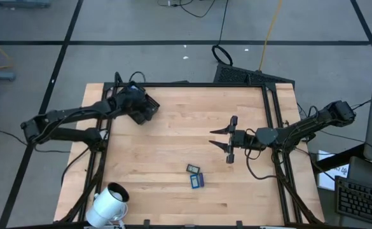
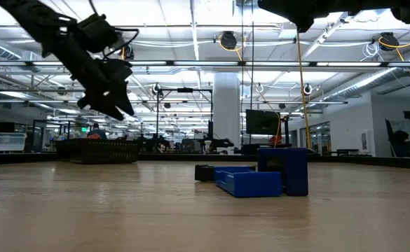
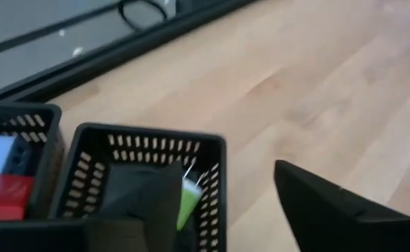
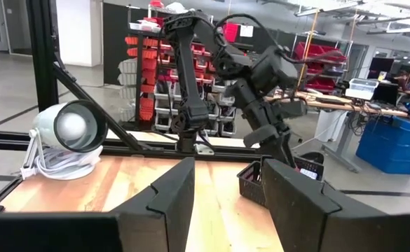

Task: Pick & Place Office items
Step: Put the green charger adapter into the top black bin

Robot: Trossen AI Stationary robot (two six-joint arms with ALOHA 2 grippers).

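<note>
Three small office items [image 1: 193,168] [image 1: 197,180], two blue and one black, sit on the table near its near edge. The low view shows them as a flat blue block [image 2: 250,182], an upright dark blue block [image 2: 289,168] and a small black bit [image 2: 205,172]. My left gripper [image 3: 215,171] [image 1: 141,108] hovers open over the black tray [image 3: 148,140] at the table's far left. The tray holds a red item [image 3: 5,196] in one compartment and a green bit [image 3: 188,199] in another. My right gripper [image 1: 212,137] [image 4: 226,203] is open above the table's middle right, pointing left, farther back than the blue items.
A large white cylinder [image 1: 112,202] [image 4: 71,129] sits at the table's near left corner. A black frame rail [image 1: 271,108] runs along the table's right and far edges. Bare wood lies between the tray and the blue items.
</note>
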